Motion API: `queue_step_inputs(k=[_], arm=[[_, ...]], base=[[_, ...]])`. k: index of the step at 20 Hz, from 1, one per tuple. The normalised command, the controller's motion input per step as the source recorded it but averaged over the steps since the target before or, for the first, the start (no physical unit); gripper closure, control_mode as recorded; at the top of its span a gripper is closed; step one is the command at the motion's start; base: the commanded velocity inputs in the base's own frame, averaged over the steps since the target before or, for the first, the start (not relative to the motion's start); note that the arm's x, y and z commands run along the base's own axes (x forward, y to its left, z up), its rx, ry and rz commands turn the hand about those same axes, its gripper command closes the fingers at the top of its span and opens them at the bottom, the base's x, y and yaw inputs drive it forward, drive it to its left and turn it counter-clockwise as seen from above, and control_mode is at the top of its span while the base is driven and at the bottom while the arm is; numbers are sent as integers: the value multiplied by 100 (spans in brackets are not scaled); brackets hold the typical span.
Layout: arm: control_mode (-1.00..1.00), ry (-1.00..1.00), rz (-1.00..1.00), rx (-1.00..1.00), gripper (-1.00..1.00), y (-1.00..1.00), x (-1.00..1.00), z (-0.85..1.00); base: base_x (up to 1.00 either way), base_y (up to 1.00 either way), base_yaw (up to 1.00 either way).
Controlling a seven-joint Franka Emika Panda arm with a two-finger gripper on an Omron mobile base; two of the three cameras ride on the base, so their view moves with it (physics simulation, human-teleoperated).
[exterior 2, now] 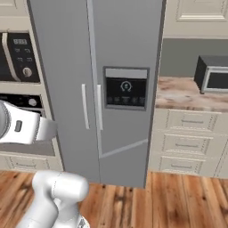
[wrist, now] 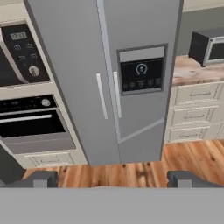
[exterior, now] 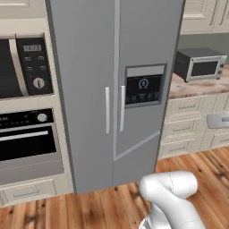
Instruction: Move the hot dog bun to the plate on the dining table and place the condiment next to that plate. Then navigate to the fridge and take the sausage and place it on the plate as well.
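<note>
The fridge [exterior: 85, 89] [exterior 2: 62, 67] [wrist: 74, 65] stands straight ahead, tall and grey, with both doors closed. Two pale bar handles [exterior: 107, 109] [exterior 2: 84, 106] [wrist: 101, 96] flank its centre seam, and a dark dispenser panel [wrist: 142, 74] sits in the right door. In the hand view my gripper [wrist: 114, 179] is open, a good way back from the doors. Its fingertips [wrist: 41, 178] stand wide apart with nothing between them. The hot dog bun, plate, dining table, condiment and sausage are out of view.
A cream oven and microwave column [exterior: 27, 116] [wrist: 30, 100] adjoins the fridge on the left. On the right, a marbled counter with cream drawers [exterior: 188, 107] [exterior 2: 191, 133] carries a dark toaster oven [exterior: 199, 65] [exterior 2: 213, 73]. Wood floor [exterior: 89, 205] lies before the fridge.
</note>
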Motion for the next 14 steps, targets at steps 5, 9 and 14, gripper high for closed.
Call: queue_step_inputs(k=[5, 9, 14], arm=[[100, 0, 0, 0, -100, 0, 0, 0], [100, 0, 0, 0, -100, 0, 0, 0], [100, 0, 0, 0, -100, 0, 0, 0]], base=[[0, 3, 15], [14, 11, 15], [22, 7, 11]])
